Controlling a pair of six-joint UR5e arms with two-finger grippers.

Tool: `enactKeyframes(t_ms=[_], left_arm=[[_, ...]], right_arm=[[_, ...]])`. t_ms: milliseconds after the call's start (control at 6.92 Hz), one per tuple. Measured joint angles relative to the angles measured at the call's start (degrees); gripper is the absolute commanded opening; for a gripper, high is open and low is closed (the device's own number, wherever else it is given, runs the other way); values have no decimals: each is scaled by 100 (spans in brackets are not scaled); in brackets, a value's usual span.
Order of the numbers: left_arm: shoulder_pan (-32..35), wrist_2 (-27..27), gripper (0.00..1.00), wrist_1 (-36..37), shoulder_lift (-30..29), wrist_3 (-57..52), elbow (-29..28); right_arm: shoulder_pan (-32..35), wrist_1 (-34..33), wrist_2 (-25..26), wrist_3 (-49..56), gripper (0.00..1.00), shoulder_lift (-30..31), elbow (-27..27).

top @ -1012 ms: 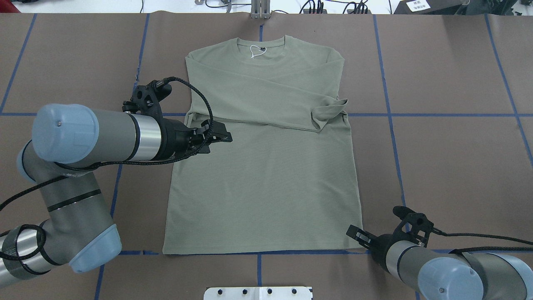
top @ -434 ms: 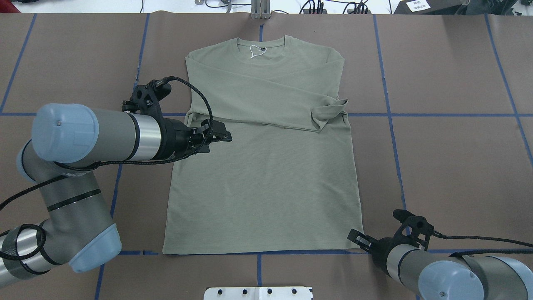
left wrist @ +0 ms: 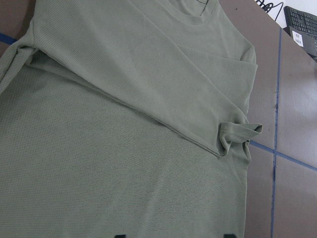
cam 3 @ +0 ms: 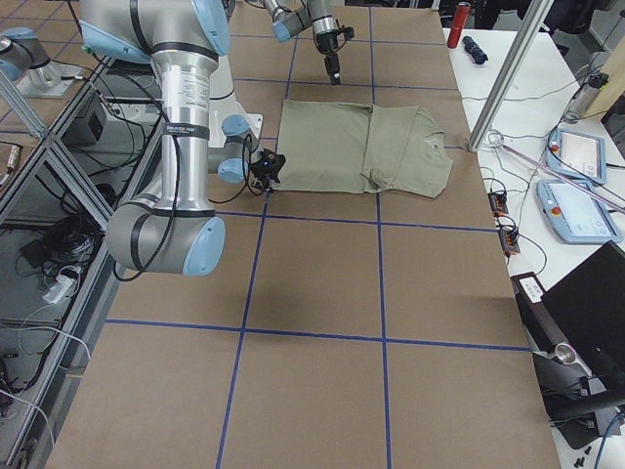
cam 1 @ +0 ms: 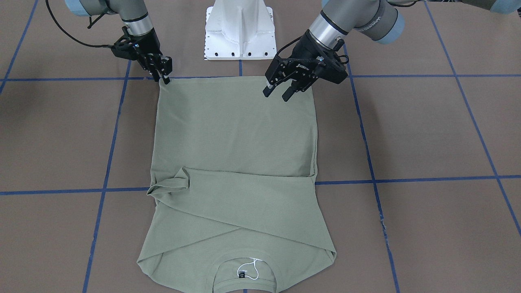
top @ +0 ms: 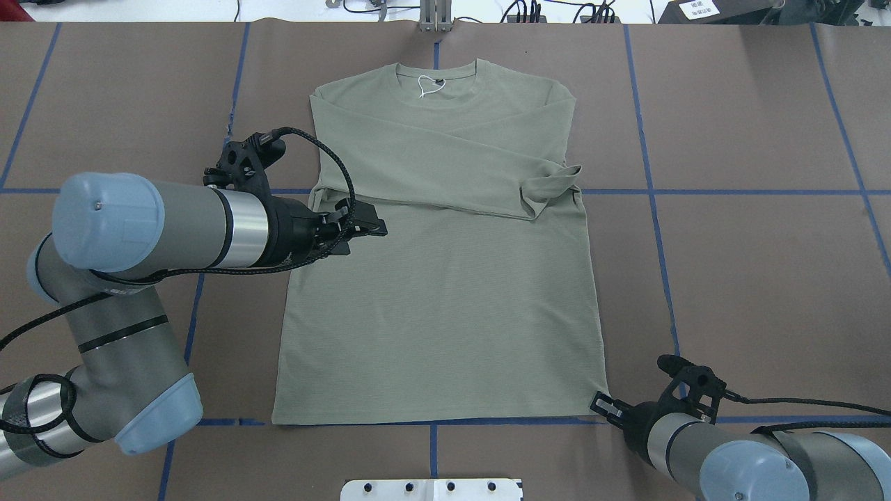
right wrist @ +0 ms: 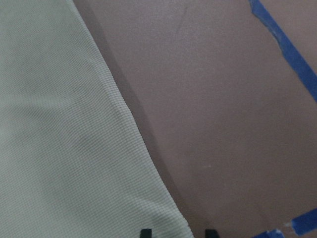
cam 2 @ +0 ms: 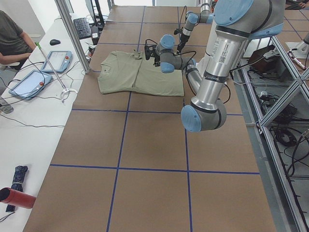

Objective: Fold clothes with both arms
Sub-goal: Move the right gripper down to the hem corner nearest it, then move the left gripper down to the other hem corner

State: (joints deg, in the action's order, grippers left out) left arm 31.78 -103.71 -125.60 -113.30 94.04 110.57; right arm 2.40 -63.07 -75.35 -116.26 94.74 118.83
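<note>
The sage-green shirt [top: 445, 313] lies flat on the brown table, neck at the far side, both sleeves folded across the chest, with one cuff [top: 550, 184] bunched at its right edge. My left gripper [top: 372, 224] is open and empty, hovering over the shirt's left side near the sleeve fold; the front view [cam 1: 276, 92] shows its jaws apart above the cloth. My right gripper [top: 602, 405] is low at the hem's near right corner [cam 1: 160, 82]. In the right wrist view its two fingertips sit apart with the hem corner [right wrist: 178, 225] between them, not clamped.
The white pedestal base [cam 1: 240, 28] stands at the table's near edge, between the arms. Blue tape lines [top: 651, 188] grid the brown table cover. A side table with tablets [cam 2: 55, 60] and a seated person [cam 2: 9, 38] lie beyond the far long side.
My right gripper has moved a little nearer and lower, down to the hem's right corner. The left arm and the shirt have stayed put.
</note>
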Motion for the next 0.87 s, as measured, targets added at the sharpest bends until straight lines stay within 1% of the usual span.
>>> enactKeyframes(t_ms=[434, 723, 868], left_arm=[[-9, -8, 72, 75, 31, 2, -34], [-102, 26, 73, 504, 295, 14, 35], [-292, 187, 73, 937, 484, 16, 203]], right_arm=[[-61, 2, -8, 9, 0, 91, 123], [-61, -3, -26, 18, 0, 329, 496], [-62, -4, -32, 17, 0, 398, 601]])
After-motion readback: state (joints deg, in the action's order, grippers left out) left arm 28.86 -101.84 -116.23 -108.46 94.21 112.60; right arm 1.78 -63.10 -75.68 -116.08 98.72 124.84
